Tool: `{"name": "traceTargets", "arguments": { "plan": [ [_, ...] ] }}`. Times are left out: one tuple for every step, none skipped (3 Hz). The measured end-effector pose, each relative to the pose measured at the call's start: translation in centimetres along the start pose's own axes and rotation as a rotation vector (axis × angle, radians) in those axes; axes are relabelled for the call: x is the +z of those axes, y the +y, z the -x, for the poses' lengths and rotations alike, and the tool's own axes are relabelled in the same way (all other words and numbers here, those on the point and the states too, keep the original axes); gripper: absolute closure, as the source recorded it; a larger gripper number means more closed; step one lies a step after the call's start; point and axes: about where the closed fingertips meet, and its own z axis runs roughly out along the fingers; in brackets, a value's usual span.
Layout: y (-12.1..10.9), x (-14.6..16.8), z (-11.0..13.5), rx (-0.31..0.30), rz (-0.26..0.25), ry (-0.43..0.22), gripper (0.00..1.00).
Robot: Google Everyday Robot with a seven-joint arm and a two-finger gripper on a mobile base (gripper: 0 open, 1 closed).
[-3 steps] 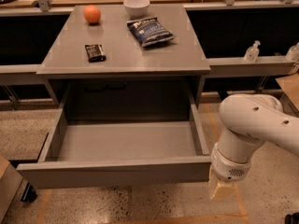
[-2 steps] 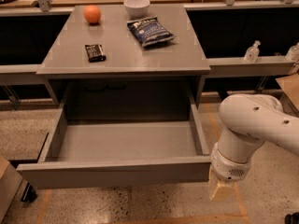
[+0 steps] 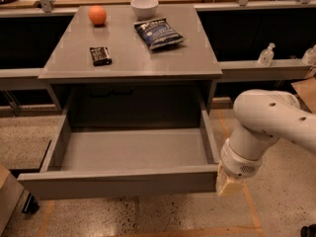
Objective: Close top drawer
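Drawer check: I see the top drawer [image 3: 118,180] pulled far out toward the near side, under the table [image 3: 148,65]. My gripper [image 3: 228,184] hangs at the drawer front's right near corner, just beside it. I cannot tell contact, but the gripper is shut. White arm [image 3: 269,120] comes in from the right. On the table: orange [image 3: 97,15], bowl [image 3: 144,6], chip bag [image 3: 159,32], dark snack bar [image 3: 100,56].
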Motion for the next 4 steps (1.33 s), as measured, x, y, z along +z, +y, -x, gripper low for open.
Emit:
{"name": "traceTargets", "arguments": {
  "plan": [
    [-2.7, -0.9, 0.4, -0.043, -0.039, -0.004, 1.0],
    [-2.7, -0.9, 0.4, -0.043, -0.038, -0.004, 1.0],
    [-2.9, -0.1, 0.3, -0.018, -0.034, -0.013, 1.0],
    [-8.0, 1.2, 2.6, -0.077, -0.124, -0.045, 1.0]
  ]
}}
